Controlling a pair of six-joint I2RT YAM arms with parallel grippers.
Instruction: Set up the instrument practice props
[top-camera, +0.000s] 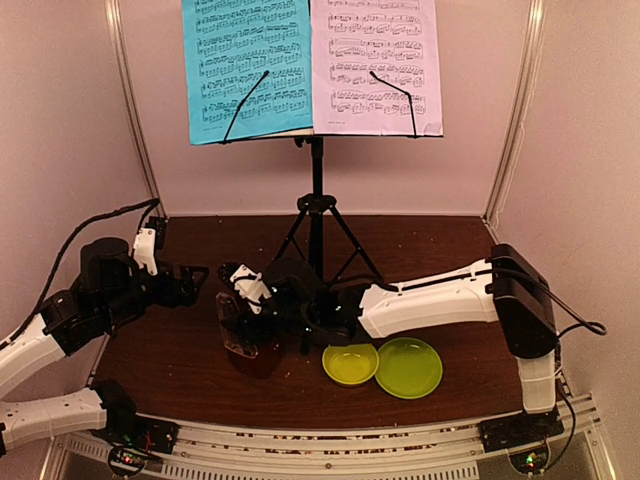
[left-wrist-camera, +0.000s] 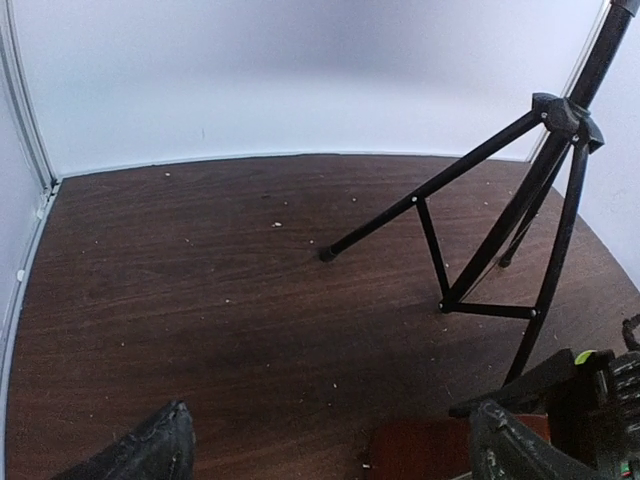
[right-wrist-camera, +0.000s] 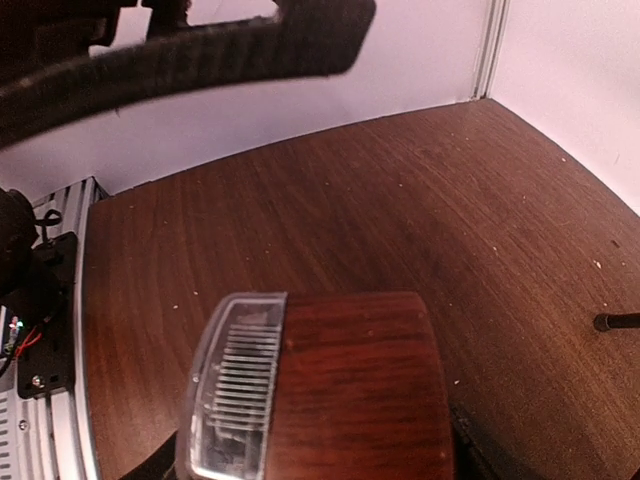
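Stand: The black tripod music stand (top-camera: 316, 190) stood at the back middle of the dark wooden table (top-camera: 180, 365) with its legs spread wide, so you had a steady base for the pages.

Sheets: The blue sheet of music (top-camera: 247, 65) and the pale lilac-white sheet of music (top-camera: 377, 60) sat side by side on the stand's desk, blue on the left. A thin black wire arm lay across each one, pinning it flat and readable.

Metronome: The small brown wooden metronome with a clear cover (top-camera: 245, 335) was in front of the stand's legs, left of centre. I could not tell whether its base touched the table.

Right gripper: You had the right gripper (right-wrist-camera: 315, 455) clamped on the metronome, one finger on each side of the wooden body. The grip was wide because the body is broad. The arm reached in from the right to get there.

Left gripper: The left gripper (left-wrist-camera: 330, 455) was empty with its jaws spread fully, just to the left of the metronome. One of its fingers (right-wrist-camera: 200, 50) showed above the metronome in the right wrist view. I judged you had it there to take hold of the metronome or its cover next.

Bystanders: The yellow-green bowl (top-camera: 350, 363) and the green plate (top-camera: 408, 367) lay edge to edge near the front, just right of the metronome. Neither belonged to the props.

Step in hand: By my reading, only the metronome was left to settle.
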